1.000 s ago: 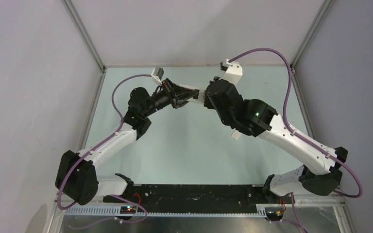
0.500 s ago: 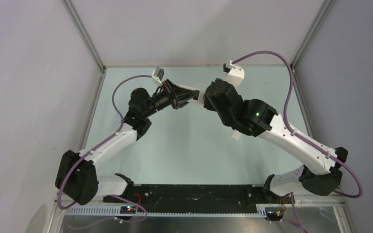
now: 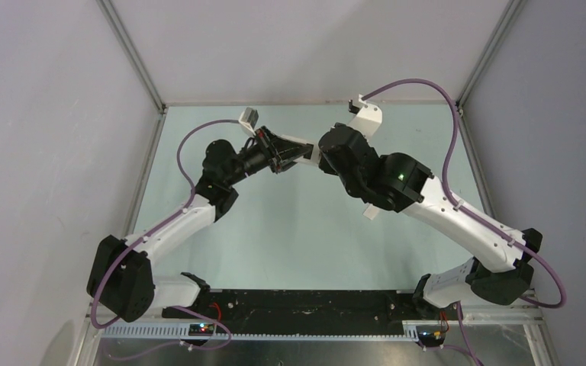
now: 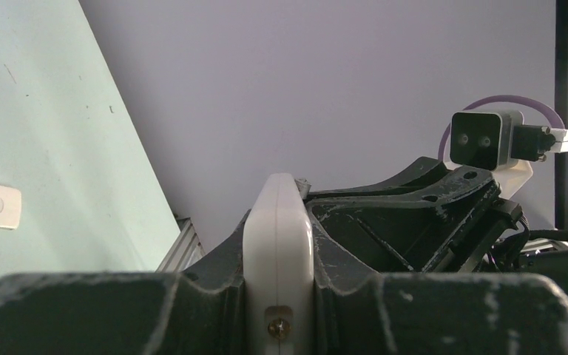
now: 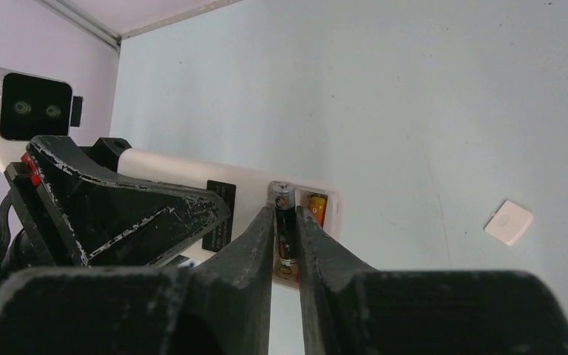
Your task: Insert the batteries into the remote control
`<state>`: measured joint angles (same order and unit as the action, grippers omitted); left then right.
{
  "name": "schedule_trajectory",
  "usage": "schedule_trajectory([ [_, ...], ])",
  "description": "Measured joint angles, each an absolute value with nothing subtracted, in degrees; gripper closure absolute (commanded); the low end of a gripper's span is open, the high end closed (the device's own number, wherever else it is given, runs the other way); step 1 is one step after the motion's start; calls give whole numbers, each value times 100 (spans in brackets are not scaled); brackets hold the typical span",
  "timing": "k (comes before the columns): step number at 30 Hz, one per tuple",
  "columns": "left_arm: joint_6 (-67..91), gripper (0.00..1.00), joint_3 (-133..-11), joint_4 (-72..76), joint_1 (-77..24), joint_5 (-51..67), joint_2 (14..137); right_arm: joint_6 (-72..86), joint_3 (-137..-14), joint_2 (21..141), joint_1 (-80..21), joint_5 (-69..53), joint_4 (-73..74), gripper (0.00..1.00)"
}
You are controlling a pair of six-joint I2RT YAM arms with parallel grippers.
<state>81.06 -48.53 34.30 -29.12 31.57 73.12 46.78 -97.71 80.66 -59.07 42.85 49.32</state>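
My left gripper [image 4: 277, 237] is shut on the white remote control [image 4: 277, 200], holding it edge-on above the table at the back centre [image 3: 313, 155]. In the right wrist view the remote's plain back [image 5: 185, 171] faces me with its battery bay uncovered. An orange-red battery [image 5: 317, 208] lies in the right slot. The dark battery [image 5: 283, 197] sits in the left slot against the spring. My right gripper [image 5: 285, 216] stands slightly open, one fingertip close on each side of the dark battery.
The small white square cover piece [image 5: 509, 222] lies flat on the pale green table [image 3: 290, 229], also seen beside the right forearm [image 3: 371, 213] and in the left wrist view [image 4: 2, 206]. Grey enclosure walls and an aluminium frame [image 3: 133, 69] surround the table.
The right gripper's jaws have parted a little around the dark battery. The right arm has barely moved; the left arm holds still.
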Motion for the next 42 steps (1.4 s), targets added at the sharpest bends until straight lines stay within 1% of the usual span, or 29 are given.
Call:
schedule_trajectory([
  [10,8103,100,-4831,3448,-2899,3122,7363,4755,-9902,8138,-5918,4353,5231,71],
  [12,8101,100,-4831,3457,-2899,3120,7363,4766,-9904,8138,-5918,4351,5221,68],
  [14,8103,100,-4831,3461,-2899,3122,7373,4788,-9904,8134,-5918,4335,5207,60],
  [15,8099,100,-4831,3463,-2899,3122,7380,4790,-9904,8125,-5918,4316,5194,53],
  [16,8103,100,-4818,3481,-2895,3116,7387,4775,-9902,8103,-5913,4307,5205,50],
  [17,8106,100,-4805,3507,-2882,3111,7389,4766,-9889,8071,-5907,4287,5218,44],
  [19,8103,100,-4786,3568,-2869,3103,7389,4729,-9813,7972,-5861,4230,5214,38],
  [22,8103,100,-4762,3618,-2849,3100,7389,4694,-9712,7824,-5780,4121,5207,32],
  [26,8103,100,-4753,3649,-2847,3107,7389,4709,-9491,7570,-5596,3876,5140,22],
  [34,8095,100,-4646,3695,-2847,3186,7389,5098,-8191,6825,-4434,2233,4292,20],
  [38,8055,100,-4628,3721,-2847,3247,7387,5258,-8023,6805,-4104,1433,3968,20],
  [42,8042,100,-4519,3721,-2847,3363,7384,5349,-8023,6803,-4012,1055,3712,22],
])
